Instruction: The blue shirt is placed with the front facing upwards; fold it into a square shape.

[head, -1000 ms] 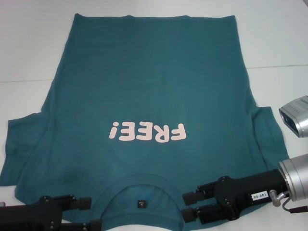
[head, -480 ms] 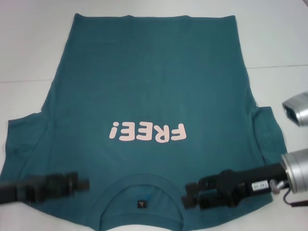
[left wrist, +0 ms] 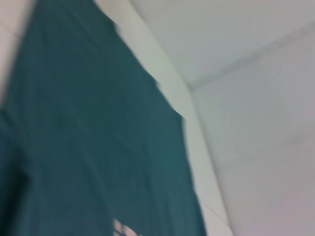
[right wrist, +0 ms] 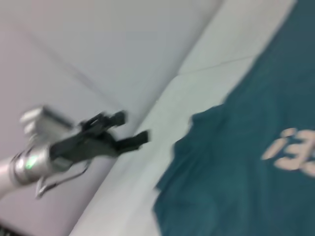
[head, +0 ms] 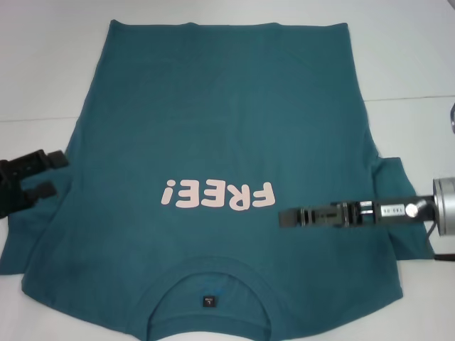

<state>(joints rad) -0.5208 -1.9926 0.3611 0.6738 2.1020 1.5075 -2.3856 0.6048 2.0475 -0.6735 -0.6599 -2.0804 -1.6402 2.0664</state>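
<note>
Blue shirt (head: 213,128) lies flat on white table (head: 412,57), print up, collar at near edge. Left gripper (head: 44,177) at the shirt's left sleeve, fingers apart, empty. Right gripper (head: 284,217) over the shirt right of the print; can't tell its opening.

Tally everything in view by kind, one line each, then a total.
Shirts: 1, the blue shirt, flat on the table, print up.
Grippers: 2, the left gripper open over the left sleeve, the right gripper beside the print.
Tables: 1.
Total: 4.
</note>
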